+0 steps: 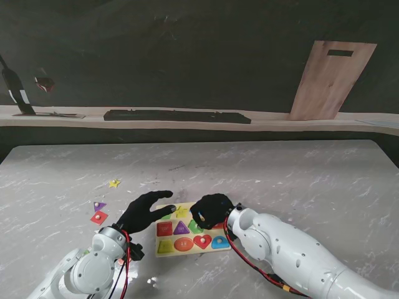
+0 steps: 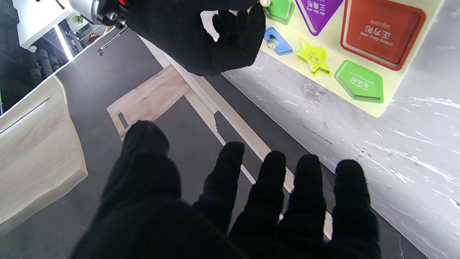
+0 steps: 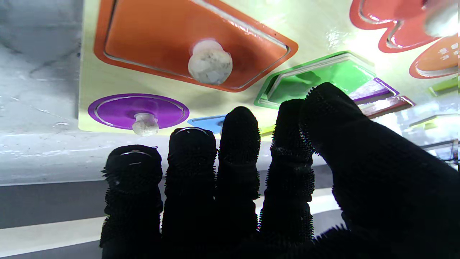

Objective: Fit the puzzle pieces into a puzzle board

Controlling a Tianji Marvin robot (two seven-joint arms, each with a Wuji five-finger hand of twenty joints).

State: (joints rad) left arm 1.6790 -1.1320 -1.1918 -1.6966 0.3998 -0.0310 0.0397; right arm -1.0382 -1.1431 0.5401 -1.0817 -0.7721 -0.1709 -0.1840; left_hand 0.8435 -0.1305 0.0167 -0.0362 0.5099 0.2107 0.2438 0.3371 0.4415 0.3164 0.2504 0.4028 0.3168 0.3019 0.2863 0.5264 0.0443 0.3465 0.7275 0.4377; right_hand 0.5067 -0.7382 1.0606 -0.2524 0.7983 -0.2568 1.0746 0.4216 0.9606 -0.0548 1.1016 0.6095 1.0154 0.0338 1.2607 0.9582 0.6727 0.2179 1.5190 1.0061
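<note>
The yellow puzzle board point(image 1: 173, 219) lies near me, with coloured shapes in its slots. My right hand point(image 1: 212, 208) hovers over its far right part, fingers together. In the right wrist view the thumb and index fingertips point(image 3: 320, 97) meet on a green piece point(image 3: 341, 72) at its slot, hiding most of its knob. An orange piece point(image 3: 210, 61) and a purple circle point(image 3: 143, 115) sit seated beside it. My left hand point(image 1: 143, 212) hovers at the board's left edge, fingers spread and holding nothing. The left wrist view shows empty star point(image 2: 313, 59) and pentagon slots point(image 2: 359, 81).
Loose pieces lie on the marble table to my left: a yellow star point(image 1: 114, 183), a purple piece point(image 1: 99, 205) and a red piece point(image 1: 98, 217). A wooden board point(image 1: 330, 78) leans on the back wall over a ledge with a dark bar point(image 1: 177, 116).
</note>
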